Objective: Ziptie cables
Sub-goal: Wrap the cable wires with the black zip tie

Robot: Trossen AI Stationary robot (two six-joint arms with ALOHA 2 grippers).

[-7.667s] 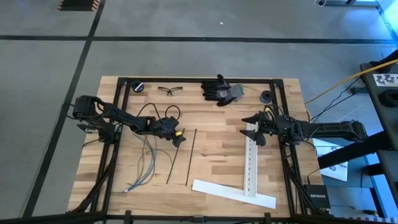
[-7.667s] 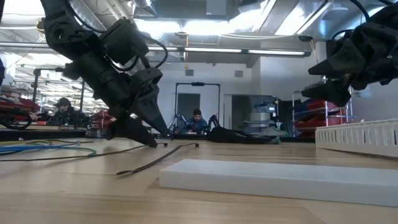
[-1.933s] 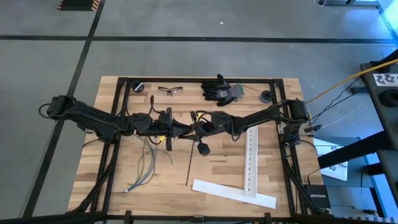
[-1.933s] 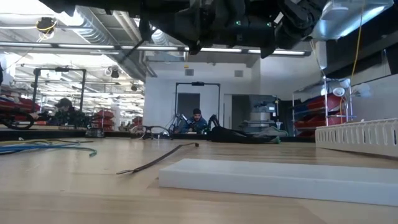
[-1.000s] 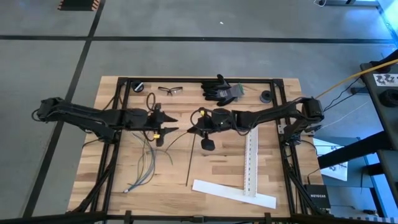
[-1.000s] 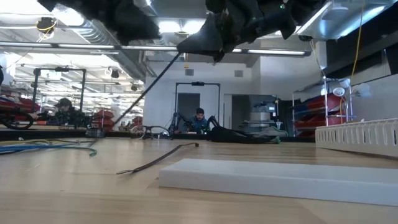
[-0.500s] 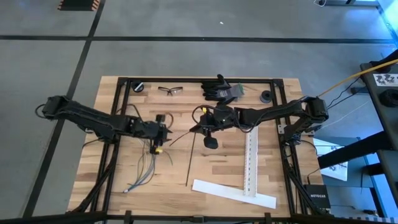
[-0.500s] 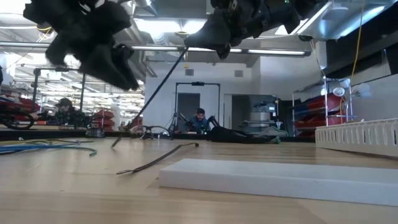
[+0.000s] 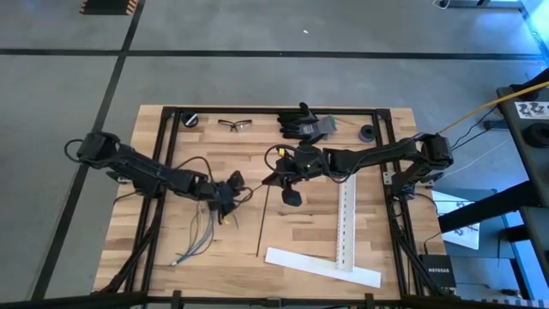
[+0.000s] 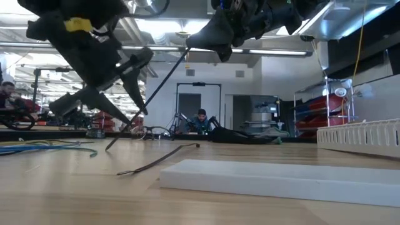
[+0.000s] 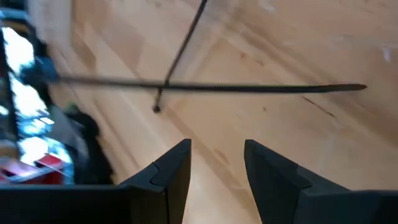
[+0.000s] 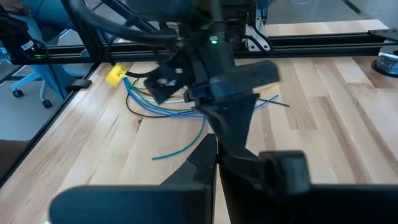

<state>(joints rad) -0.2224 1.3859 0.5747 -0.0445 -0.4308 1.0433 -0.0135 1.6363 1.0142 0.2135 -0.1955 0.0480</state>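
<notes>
A ziptie (image 10: pixel 164 80) is held aloft by one end in the closed right gripper (image 9: pixel 268 178), its free tip near the empty, parted left gripper (image 9: pixel 233 189) above the cables (image 9: pixel 199 230); a misjudged closure could miss the slanting strip.

Lighting even and bright in high view; wooden table (image 9: pixel 300 232) shows only faint, soft shadows under the arms. Low view: ceiling light strips (image 10: pixel 187 25) overexposed, glare across upper frame; the arms appear as dark backlit silhouettes. Near white strip (image 10: pixel 275 181) soft, out of focus. Left wrist view: mostly fairly sharp, upper left smeared. Right wrist view: foreground fingers (image 12: pixel 205 168) dark and blurred.
</notes>
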